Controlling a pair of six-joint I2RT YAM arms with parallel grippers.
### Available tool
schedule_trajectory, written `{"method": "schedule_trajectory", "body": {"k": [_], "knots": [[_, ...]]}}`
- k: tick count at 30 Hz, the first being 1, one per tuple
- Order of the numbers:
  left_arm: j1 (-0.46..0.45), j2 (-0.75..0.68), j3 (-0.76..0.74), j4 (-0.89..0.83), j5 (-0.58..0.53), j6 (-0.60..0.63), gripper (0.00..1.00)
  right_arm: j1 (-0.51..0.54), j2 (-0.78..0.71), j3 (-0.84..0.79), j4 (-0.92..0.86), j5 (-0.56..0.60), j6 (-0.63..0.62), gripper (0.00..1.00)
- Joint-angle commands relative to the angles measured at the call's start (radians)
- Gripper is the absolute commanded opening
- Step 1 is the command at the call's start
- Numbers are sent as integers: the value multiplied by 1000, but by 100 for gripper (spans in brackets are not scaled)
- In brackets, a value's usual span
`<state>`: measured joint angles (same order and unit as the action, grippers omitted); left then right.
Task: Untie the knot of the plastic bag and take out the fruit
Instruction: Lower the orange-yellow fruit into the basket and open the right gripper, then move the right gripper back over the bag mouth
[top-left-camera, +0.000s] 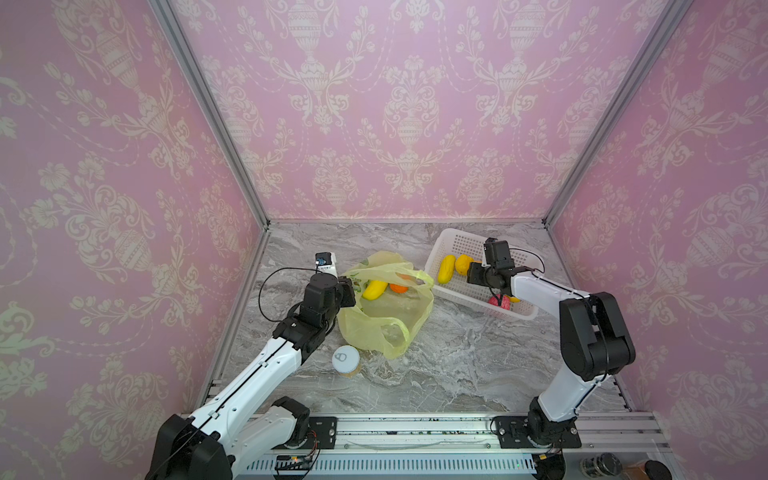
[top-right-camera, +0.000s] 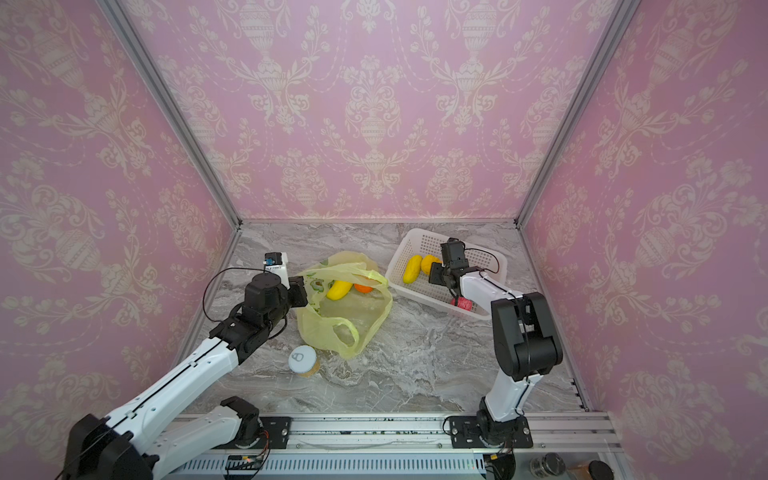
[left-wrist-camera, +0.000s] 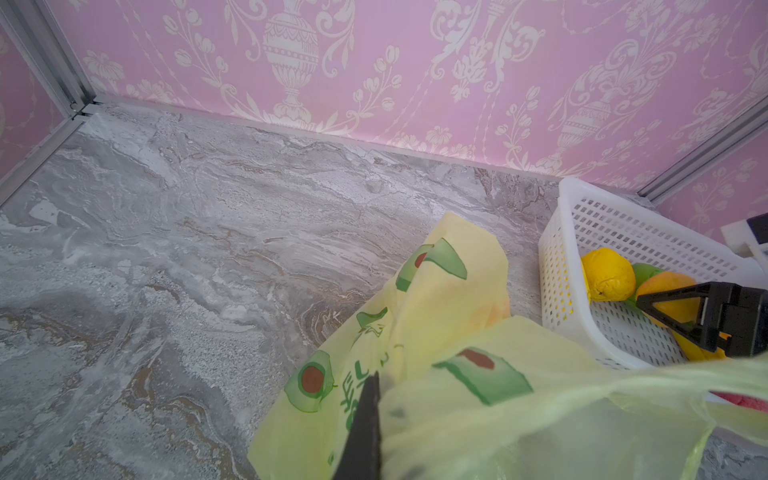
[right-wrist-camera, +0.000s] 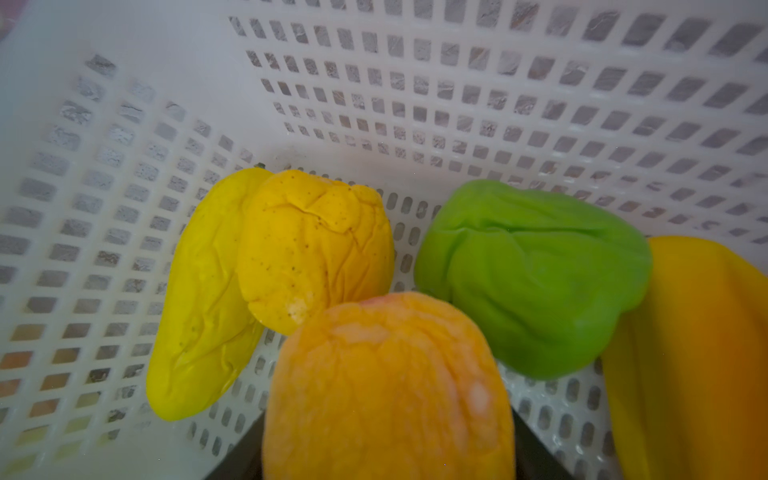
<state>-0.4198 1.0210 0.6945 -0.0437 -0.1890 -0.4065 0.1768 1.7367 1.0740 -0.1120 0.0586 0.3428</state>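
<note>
Left gripper (top-left-camera: 353, 293) pinches shut on the rim of the thin yellow-green avocado-print plastic bag (top-left-camera: 386, 328) — a yellow toy fruit (top-left-camera: 375, 289) and an orange toy fruit (top-left-camera: 400, 287) lie inside, just past its fingers. Right gripper (top-left-camera: 473, 276), in the white perforated plastic basket (top-left-camera: 457, 243), flanks a peach-orange fruit (right-wrist-camera: 386, 386) — clamped or loose, I cannot tell; a green fruit (right-wrist-camera: 532, 278) lies beyond.

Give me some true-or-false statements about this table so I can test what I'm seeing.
1. The plastic bag is knotted shut. False: its mouth gapes open.
2. A yellow fruit and an orange fruit lie inside the bag. True.
3. The white basket is empty. False: it holds several fruits, among them a green fruit.
4. The left end effector pinches the bag's edge. True.
5. The can lies inside the basket. False: it stands upright on the table, beside the bag.
</note>
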Motion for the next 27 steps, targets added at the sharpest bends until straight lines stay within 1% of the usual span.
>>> {"method": "schedule_trajectory", "body": {"k": [1, 3, 6, 10, 12, 15, 16, 18, 22, 25, 27], "knots": [[7, -2, 3, -22, -15, -2, 0, -1, -47, -32, 42, -42, 20, 81], [7, -2, 3, -21, -15, -2, 0, 0, -78, -57, 62, -57, 25, 86], [7, -1, 3, -21, -15, -2, 0, 0, -132, -92, 87, -74, 31, 89], [7, 2, 3, -19, -15, -2, 0, 10, -256, -163, 127, -91, 29, 88], [8, 2, 3, -22, -15, -2, 0, 29, -340, -202, 144, -90, 13, 87], [7, -3, 5, -24, -13, -2, 0, 85, -474, -254, 161, -78, -30, 84], [7, -5, 4, -24, -13, -3, 0, 114, -527, -272, 168, -73, -51, 81], [7, -7, 4, -22, -13, -3, 0, 169, -619, -305, 187, -79, -101, 73], [7, -4, 4, -22, -8, -5, 0, 318, -786, -371, 239, -142, -226, 53], [7, -2, 4, -22, -6, -5, 0, 442, -837, -384, 231, -183, -343, 46], [7, -2, 7, -22, -6, -5, 0, 527, -825, -374, 208, -190, -423, 45]]}}
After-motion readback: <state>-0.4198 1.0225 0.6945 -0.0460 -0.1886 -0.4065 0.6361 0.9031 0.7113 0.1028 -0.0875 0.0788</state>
